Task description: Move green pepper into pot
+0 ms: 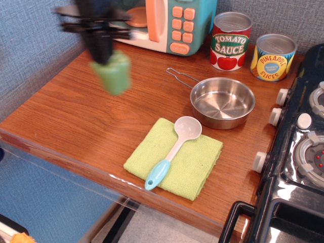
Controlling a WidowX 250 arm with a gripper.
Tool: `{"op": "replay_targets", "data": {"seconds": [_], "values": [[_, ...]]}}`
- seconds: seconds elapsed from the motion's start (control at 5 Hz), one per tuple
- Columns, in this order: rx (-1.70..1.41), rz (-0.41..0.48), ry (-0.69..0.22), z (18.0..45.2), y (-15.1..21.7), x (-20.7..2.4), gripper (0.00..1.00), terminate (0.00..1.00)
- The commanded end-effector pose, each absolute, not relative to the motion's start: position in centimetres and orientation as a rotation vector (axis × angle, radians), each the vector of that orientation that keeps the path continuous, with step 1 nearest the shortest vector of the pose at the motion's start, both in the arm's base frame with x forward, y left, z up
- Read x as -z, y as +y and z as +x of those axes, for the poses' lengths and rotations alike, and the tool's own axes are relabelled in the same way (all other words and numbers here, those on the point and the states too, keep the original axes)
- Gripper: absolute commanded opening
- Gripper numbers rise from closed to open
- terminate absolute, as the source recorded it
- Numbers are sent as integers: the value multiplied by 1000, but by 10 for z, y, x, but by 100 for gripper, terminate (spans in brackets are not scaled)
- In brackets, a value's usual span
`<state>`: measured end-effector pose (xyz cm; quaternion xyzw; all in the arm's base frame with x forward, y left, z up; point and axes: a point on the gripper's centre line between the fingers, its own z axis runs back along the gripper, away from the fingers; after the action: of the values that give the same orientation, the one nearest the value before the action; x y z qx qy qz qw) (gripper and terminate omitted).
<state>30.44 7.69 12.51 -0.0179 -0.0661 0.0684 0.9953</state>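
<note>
You see a glossy green pepper (115, 72), blurred, under a black gripper (103, 50). The pot (223, 103) is shiny silver steel. The cloth (174, 158) is lime green; the spoon (173, 149) on it has a pale grey bowl and a light blue handle. The table (76, 116) is reddish-brown wood grain. The microwave (162, 23) is cream and teal with orange buttons. One can (230, 41) has a red, white and green label, the other can (272, 57) yellow and blue. The wall (30, 45) is blue-grey weave.
</note>
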Motion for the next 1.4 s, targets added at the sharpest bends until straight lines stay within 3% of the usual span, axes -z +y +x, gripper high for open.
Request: {"op": "replay_targets", "data": {"seconds": [0.0, 0.2, 0.6, 0.8, 1.0, 1.2], "values": [[19, -95, -212, 338, -20, -150, 0, 0], [28, -103, -198, 359, -45, -143, 0, 0], [22, -65, -148, 380, -49, -110, 0, 0], [20, -48, -109, 377, -45, -97, 100, 0], [6, -77, -97, 365, -38, -108, 100, 0], [6, -117, -140, 351, -18, -137, 100, 0]]}}
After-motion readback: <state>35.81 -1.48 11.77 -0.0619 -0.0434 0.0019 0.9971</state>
